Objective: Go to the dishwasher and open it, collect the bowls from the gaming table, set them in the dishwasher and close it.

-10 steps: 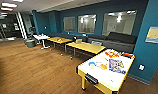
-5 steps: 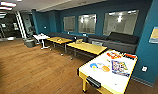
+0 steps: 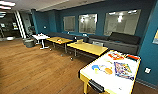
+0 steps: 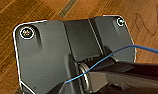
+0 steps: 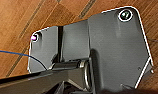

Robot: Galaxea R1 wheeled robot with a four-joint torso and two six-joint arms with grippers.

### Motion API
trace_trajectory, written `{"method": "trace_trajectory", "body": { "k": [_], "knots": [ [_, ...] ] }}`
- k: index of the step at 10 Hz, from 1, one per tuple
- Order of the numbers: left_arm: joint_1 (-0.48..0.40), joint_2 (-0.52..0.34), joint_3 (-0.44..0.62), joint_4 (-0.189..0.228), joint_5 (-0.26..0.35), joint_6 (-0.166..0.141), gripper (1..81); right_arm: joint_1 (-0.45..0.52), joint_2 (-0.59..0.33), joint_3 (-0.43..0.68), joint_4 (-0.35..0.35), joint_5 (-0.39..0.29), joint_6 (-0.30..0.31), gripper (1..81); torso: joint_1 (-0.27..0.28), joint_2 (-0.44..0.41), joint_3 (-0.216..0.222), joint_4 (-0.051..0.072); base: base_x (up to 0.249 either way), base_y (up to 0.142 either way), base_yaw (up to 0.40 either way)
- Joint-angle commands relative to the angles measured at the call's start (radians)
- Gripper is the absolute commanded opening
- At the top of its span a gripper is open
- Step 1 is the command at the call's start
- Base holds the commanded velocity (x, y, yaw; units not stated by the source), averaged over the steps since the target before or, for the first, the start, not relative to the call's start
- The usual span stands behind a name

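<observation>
In the head view, the gaming table [image 3: 112, 75] is seen at the lower right of the frame, its white top carrying coloured shapes and a printed board [image 3: 123, 70], with a yellow rim and yellow sides. No bowls can be made out on it with any certainty. Behind it, toward the centre, two yellow tables [image 3: 87, 47] are set in a row, and a small white table [image 3: 40, 37] stands further back at centre left. A dark sofa [image 3: 120, 41] runs along the teal wall [image 3: 147, 50] at the right. The dishwasher is not made out among these things. The step in hand is judged to be driving. It is done well if the near corner of the gaming table, low in the frame, is given a wide berth and the turn is kept on the left half, where a broad stretch of wooden floor [image 3: 32, 67] lies open.

In the left wrist view, wooden floor planks are seen beyond the robot's own dark plate; whether the left gripper is released or clenched cannot be told.

In the right wrist view, the same planked floor is seen, and the state of the right gripper cannot be told either.
</observation>
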State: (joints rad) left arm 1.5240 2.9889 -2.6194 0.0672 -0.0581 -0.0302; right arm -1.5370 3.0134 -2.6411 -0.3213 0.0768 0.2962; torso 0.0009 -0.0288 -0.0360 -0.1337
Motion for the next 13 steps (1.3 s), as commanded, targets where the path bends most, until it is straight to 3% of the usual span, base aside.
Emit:
{"method": "trace_trajectory", "body": {
  "k": [1,13],
  "knots": [
    [-0.040,-0.010,-0.002,0.008,0.053,0.000,81.1,0.045,0.011,0.012,0.007,-0.045,0.001,81.1,0.000,0.000,0.000,0.000,0.137,0.079,0.000],
    [-0.040,-0.008,-0.004,0.008,0.053,0.001,81.1,0.044,0.011,0.012,0.008,-0.045,0.001,81.1,-0.001,0.000,0.000,0.000,0.137,0.075,0.000]
  ]
}}
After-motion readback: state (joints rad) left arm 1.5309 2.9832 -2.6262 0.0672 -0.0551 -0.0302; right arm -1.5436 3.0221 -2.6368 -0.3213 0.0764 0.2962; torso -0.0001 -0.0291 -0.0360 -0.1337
